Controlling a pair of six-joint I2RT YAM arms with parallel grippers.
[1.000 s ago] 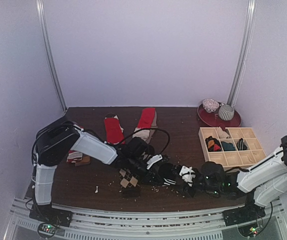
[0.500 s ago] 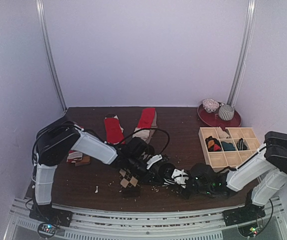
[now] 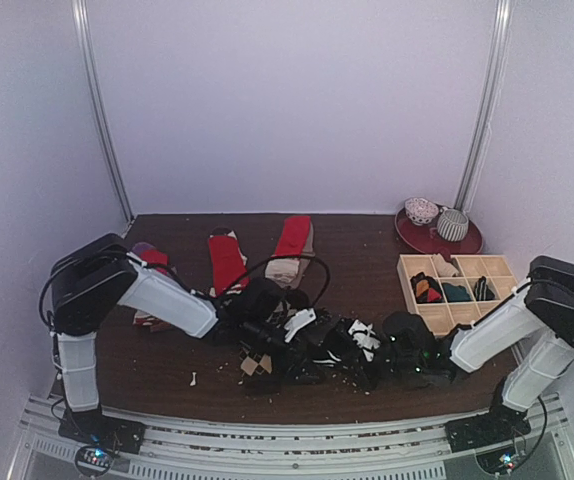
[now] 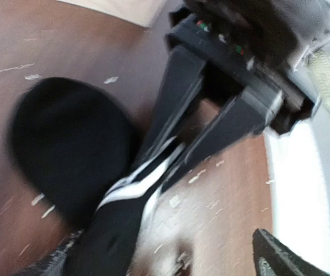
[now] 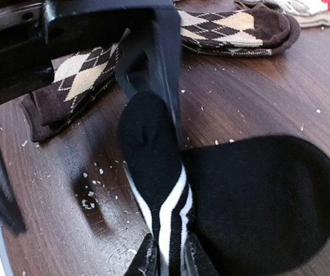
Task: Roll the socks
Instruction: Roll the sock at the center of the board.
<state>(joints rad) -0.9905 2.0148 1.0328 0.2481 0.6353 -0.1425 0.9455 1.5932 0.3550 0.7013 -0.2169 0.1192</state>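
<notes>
While the right gripper clamps the black striped sock, the left gripper stands spread wide over it — the sock lies on the table near the argyle pair.

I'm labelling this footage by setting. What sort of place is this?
Likely a robotics lab cell: two arms bolted to a metal rail, a table boxed in by blank white walls.
</notes>
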